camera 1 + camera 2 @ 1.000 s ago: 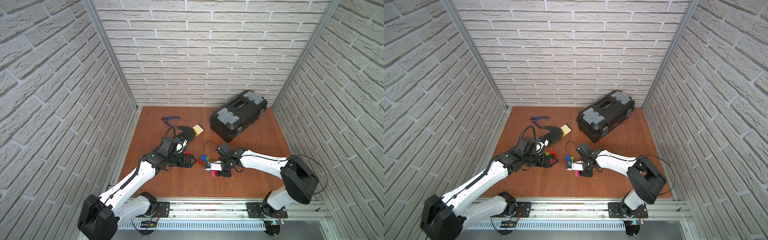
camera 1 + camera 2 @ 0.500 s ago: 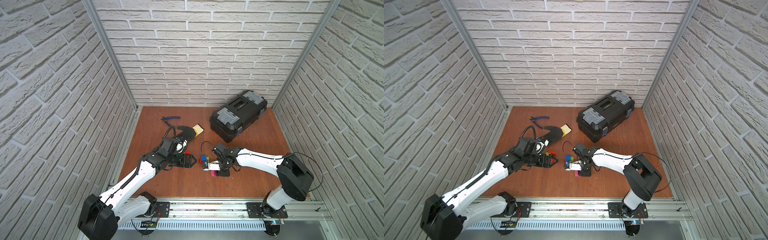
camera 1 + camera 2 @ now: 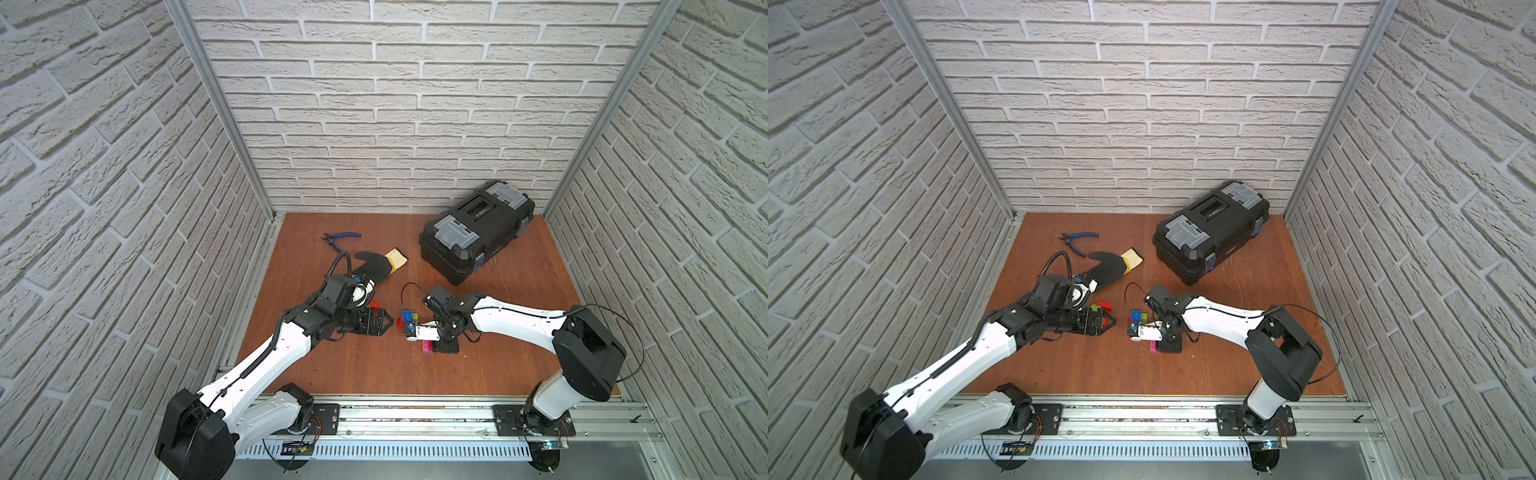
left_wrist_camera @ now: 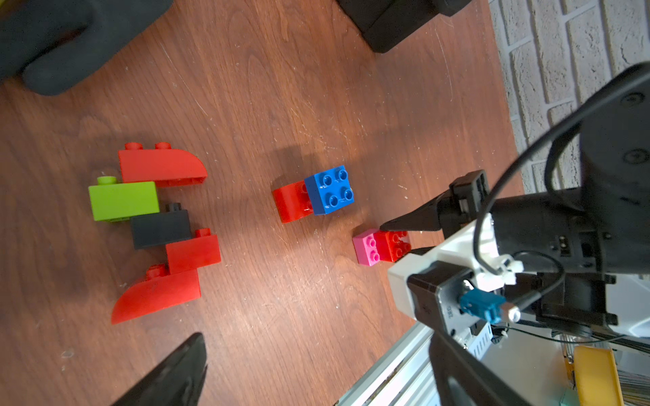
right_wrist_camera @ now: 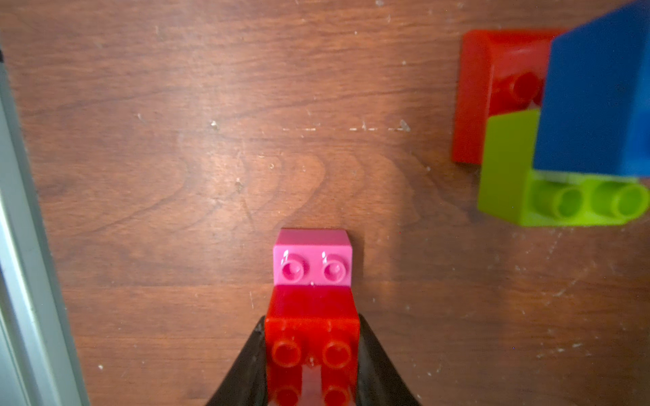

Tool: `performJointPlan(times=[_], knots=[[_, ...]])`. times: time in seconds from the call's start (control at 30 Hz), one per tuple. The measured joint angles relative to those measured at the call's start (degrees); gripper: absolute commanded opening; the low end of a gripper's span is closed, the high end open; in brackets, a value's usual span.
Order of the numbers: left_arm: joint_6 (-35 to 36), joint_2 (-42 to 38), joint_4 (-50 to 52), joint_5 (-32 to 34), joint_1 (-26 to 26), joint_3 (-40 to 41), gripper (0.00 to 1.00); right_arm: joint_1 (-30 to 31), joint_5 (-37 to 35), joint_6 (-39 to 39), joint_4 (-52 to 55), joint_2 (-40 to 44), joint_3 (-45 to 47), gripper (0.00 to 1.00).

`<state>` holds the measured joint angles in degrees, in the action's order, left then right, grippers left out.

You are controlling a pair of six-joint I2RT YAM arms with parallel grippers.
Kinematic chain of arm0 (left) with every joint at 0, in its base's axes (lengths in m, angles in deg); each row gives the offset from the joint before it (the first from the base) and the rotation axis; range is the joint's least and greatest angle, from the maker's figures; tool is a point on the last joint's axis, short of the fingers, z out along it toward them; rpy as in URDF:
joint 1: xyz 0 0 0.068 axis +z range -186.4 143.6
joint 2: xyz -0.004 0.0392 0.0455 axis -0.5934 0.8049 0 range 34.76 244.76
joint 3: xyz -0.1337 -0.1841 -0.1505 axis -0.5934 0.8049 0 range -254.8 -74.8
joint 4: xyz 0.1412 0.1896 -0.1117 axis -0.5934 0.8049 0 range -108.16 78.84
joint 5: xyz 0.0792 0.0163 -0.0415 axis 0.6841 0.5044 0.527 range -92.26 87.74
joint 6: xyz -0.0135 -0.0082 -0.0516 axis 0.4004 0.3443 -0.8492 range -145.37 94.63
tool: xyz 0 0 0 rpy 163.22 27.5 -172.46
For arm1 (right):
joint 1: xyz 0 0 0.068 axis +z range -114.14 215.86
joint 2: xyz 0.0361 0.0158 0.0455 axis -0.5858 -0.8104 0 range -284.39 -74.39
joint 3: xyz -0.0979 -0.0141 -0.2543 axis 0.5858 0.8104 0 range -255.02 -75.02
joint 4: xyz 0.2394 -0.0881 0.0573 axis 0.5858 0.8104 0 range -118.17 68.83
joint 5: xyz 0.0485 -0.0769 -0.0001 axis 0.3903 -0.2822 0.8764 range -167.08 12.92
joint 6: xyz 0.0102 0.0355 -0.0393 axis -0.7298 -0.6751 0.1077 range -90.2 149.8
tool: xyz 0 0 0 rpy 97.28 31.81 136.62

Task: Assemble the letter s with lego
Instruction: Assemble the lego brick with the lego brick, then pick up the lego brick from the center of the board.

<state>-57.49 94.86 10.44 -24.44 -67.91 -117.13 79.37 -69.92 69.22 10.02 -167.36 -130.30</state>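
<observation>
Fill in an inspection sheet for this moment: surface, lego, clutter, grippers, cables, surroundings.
Surface: wooden tabletop, scratched.
Job's things: stepped assembly of red, lime and black bricks lying flat; blue brick atop a curved red piece and a lime piece; pink brick touching the red brick.
Clutter: closed black toolbox, glove, blue-handled pliers.
Grippers: left gripper open, empty; right gripper closed on the red brick.
Cables: black cable loops at both wrists.
Surroundings: brick-pattern walls on three sides; aluminium rail along the front.
</observation>
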Motion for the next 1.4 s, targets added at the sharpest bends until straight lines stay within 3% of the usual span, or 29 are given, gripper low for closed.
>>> performJointPlan(times=[0.27,0.67,0.93,1.13,1.4], knots=[[0.3,-0.4,0.2,0.0,-0.1,-0.5,0.98,0.0,-0.9,0.0,0.8,1.6,0.0,0.53],[3.8,0.6,0.6,2.4,-2.9,-3.4,0.98,-2.2,0.2,-4.2,-5.4,14.6,5.9,0.67],[11.0,3.2,1.5,5.4,-7.2,-7.4,0.98,-6.9,3.4,-17.0,-12.6,26.3,12.9,0.79],[17.2,6.9,1.9,7.2,-10.4,-9.9,0.98,-12.2,8.0,-30.5,-13.2,34.4,16.0,0.81],[23.5,11.5,0.7,7.0,-14.0,-11.0,0.98,-15.0,11.4,-46.4,-11.7,37.0,16.4,0.87]])
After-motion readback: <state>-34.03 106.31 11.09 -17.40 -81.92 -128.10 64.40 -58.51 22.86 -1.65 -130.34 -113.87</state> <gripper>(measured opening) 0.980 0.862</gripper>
